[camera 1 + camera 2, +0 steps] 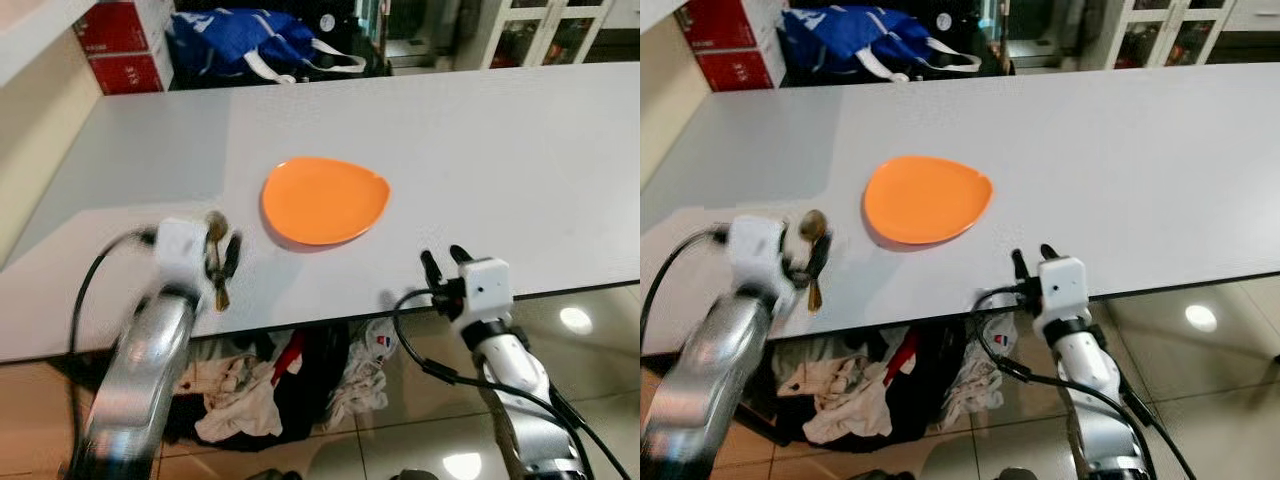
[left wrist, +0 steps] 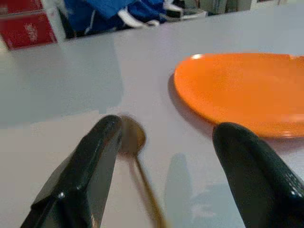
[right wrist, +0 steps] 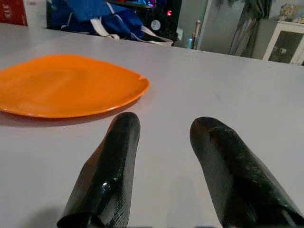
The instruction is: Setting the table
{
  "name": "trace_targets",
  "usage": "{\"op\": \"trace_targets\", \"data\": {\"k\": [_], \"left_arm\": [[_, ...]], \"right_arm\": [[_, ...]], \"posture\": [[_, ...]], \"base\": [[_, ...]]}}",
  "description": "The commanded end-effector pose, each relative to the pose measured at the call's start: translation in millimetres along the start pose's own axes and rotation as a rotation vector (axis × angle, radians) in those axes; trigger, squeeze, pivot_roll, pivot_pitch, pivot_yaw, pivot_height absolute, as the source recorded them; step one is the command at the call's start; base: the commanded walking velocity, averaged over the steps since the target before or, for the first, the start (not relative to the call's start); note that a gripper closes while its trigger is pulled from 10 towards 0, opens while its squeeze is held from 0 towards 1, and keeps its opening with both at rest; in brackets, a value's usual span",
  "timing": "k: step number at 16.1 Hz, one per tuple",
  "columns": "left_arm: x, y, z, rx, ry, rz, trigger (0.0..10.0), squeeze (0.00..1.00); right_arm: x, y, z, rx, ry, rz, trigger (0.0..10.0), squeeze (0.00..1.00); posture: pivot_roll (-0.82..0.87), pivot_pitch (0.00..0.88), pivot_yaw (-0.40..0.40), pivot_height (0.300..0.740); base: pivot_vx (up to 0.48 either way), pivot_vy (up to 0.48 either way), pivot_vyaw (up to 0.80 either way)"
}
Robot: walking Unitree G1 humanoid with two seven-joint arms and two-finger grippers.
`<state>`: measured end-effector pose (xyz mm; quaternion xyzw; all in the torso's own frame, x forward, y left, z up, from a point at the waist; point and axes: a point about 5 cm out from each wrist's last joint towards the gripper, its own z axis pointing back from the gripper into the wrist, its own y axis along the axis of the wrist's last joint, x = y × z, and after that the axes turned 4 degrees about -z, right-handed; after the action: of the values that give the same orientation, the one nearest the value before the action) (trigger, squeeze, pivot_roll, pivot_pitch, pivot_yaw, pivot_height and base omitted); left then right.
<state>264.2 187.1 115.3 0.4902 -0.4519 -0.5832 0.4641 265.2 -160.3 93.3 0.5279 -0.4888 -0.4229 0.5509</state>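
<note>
A: What holds anything here?

B: Just the orange plate (image 1: 324, 200) on the grey surface (image 1: 480, 150), and nothing lies in it. It sits toward the near edge, roughly midway between the two arms.

A: And the cutlery?

B: A brown spoon (image 1: 216, 255) lies on the surface just to the robot's left of the plate, bowl pointing away from the robot, handle toward the near edge. The left tool (image 1: 222, 262) is right over it. In the left wrist view the spoon's bowl (image 2: 130, 136) sits against one black finger (image 2: 90, 166) while the other finger (image 2: 256, 175) stands well apart, so that tool is spread wide and grips nothing. The left arm looks blurred in the head views.

A: The right side?

B: The right tool (image 1: 446, 262) is at the near edge of the surface, to the robot's right of the plate and a little nearer. Its two fingers (image 3: 111, 166) are parted by a modest gap with nothing between them, pointing past the plate's rim (image 3: 137, 90).

A: What else is around?

B: At the far edge, a blue bag (image 1: 245, 40) with white straps, red boxes (image 1: 125, 45) beside it at the left, and a white glass-door cabinet (image 1: 540, 30) at the far right. Under the surface, a heap of crumpled clothes (image 1: 285, 385) lies on the shiny tiled floor (image 1: 590, 330). Nothing stands between either tool and the plate.
</note>
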Motion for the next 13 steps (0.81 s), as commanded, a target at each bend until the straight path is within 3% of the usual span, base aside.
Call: {"op": "trace_targets", "data": {"k": [1,4,7,13], "left_arm": [[-1.1,-7.3,9.5,-0.016,0.032,0.045,10.0,0.0],[8.1,-23.3,14.3,-0.075,0.061,0.117,10.0,0.0],[13.2,-11.4,4.2,-0.027,0.049,0.085,10.0,0.0],[12.6,-4.7,-7.9,-0.01,0.054,0.082,10.0,0.0]], "right_arm": [[0.0,0.3,-2.8,0.01,-0.012,-0.013,10.0,0.0],[-1.2,1.4,-10.3,0.021,-0.008,-0.021,10.0,0.0],[-2.7,0.6,-13.3,0.021,-0.019,-0.041,10.0,0.0],[-3.5,-3.2,-14.1,0.013,-0.016,-0.037,10.0,0.0]], "posture": [[-0.16,0.0,0.075,0.74],[-0.16,0.0,0.071,0.74],[-0.16,0.0,0.078,0.74],[-0.17,0.0,0.084,0.74]], "base": [[0.0,0.0,0.0],[0.0,0.0,0.0],[0.0,0.0,0.8],[0.0,0.0,0.0]]}}
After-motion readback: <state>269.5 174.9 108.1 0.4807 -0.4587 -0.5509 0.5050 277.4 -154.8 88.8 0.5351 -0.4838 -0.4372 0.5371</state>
